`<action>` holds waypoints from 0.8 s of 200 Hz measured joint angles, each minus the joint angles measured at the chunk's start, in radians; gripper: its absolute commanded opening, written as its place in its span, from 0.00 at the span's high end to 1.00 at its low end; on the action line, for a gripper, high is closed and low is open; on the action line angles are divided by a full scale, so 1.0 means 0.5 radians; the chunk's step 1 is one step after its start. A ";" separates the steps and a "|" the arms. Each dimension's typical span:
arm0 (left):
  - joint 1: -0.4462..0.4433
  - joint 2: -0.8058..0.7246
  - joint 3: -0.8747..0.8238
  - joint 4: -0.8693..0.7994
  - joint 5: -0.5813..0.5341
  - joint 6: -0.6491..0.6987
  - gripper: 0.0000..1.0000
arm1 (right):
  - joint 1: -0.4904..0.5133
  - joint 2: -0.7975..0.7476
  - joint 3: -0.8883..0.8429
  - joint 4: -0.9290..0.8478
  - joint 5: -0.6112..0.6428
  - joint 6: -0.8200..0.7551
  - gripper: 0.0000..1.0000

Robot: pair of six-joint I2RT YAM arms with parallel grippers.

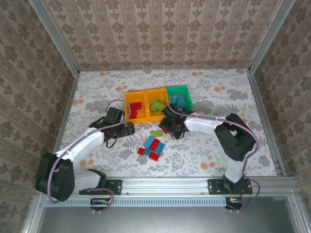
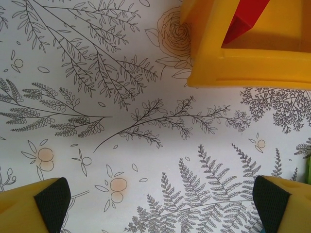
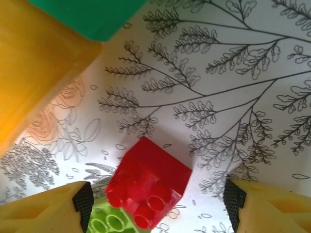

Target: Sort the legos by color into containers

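Jaws of the right gripper (image 3: 159,201) spread, pinching nothing. A red lego (image 3: 148,187) lies on the tabletop (image 3: 233,97) between the fingertips (image 3: 82,199), with a clear gap on its right side. A lime green lego (image 3: 109,221) touches it at the near left. Middle orange container (image 3: 34,73) and green container (image 3: 92,14) stand just beyond. From above, the right gripper (image 1: 171,127) sits just near of these two.

Left gripper (image 2: 163,206): jaws spread wide over bare tabletop. A corner of the left orange container (image 2: 243,63) is just ahead, with a red brick (image 2: 245,22) inside.

The containers stand in a row at far centre. The left orange container (image 1: 127,108) holds red, the middle orange container (image 1: 156,91) holds lime green, and the green container (image 1: 178,88) holds blue. A loose pile (image 1: 151,145) of red and blue legos, with one green lego (image 1: 156,133), lies near of the containers.
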 measured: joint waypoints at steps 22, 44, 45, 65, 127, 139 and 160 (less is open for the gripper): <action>0.002 0.000 0.000 0.018 -0.002 0.024 0.00 | -0.002 0.034 0.036 -0.001 0.000 0.036 0.27; 0.014 0.004 0.000 0.033 -0.001 0.048 0.00 | -0.009 0.050 0.055 -0.034 0.005 0.063 0.33; 0.015 0.004 0.000 0.033 -0.002 0.050 0.00 | -0.010 0.051 0.055 -0.035 0.005 0.068 0.34; 0.029 0.007 0.000 0.039 -0.001 0.066 0.00 | -0.024 0.060 0.058 -0.058 0.000 0.066 0.41; 0.069 0.008 0.000 0.046 0.001 0.082 0.00 | -0.074 0.072 0.086 -0.152 -0.024 -0.066 0.65; 0.078 0.008 -0.001 0.046 0.002 0.082 0.00 | -0.089 0.066 0.088 -0.159 -0.013 -0.108 0.68; 0.085 0.007 -0.011 0.052 0.005 0.082 0.00 | -0.102 0.049 0.088 -0.208 0.047 -0.188 0.72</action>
